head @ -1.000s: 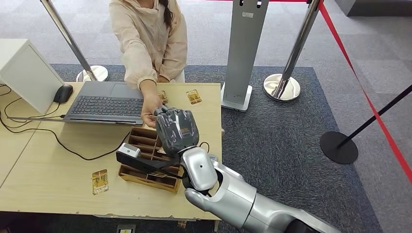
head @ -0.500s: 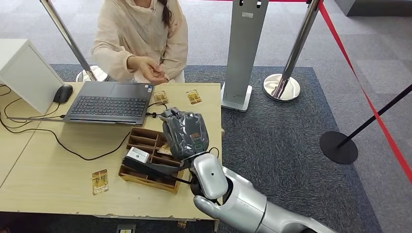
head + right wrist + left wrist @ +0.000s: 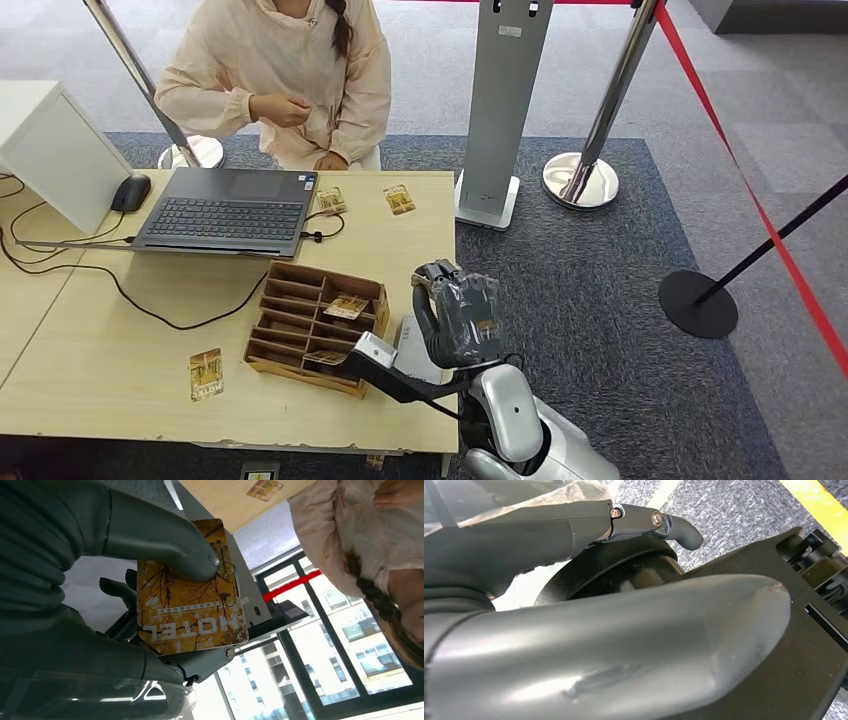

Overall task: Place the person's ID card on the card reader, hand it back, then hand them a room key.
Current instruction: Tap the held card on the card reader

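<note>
My right hand point(image 3: 458, 315) hovers over the table's right edge, beside the wooden tray point(image 3: 268, 335). In the right wrist view, its thumb point(image 3: 165, 540) and fingers pinch a yellow-orange room key card point(image 3: 192, 612) printed HOTEL. A pale grey flat box point(image 3: 411, 348), possibly the card reader, lies just under that hand. The person point(image 3: 290, 80) sits behind the table with one hand drawn in at the chest and the other low at the lap. My left hand point(image 3: 574, 630) hangs low, fingers apart and holding nothing.
The tray holds more key cards point(image 3: 346, 305). Loose cards lie on the table at the front left point(image 3: 205, 372) and at the back point(image 3: 399, 199). A laptop point(image 3: 225, 210), mouse point(image 3: 130, 190) and white box point(image 3: 45, 150) sit on the left. A grey post point(image 3: 500, 110) and stanchions stand on the right.
My right hand has drawn back from the person's hand over the tray to the table's right edge, nearer my body. The person has pulled the outstretched arm back to the chest.
</note>
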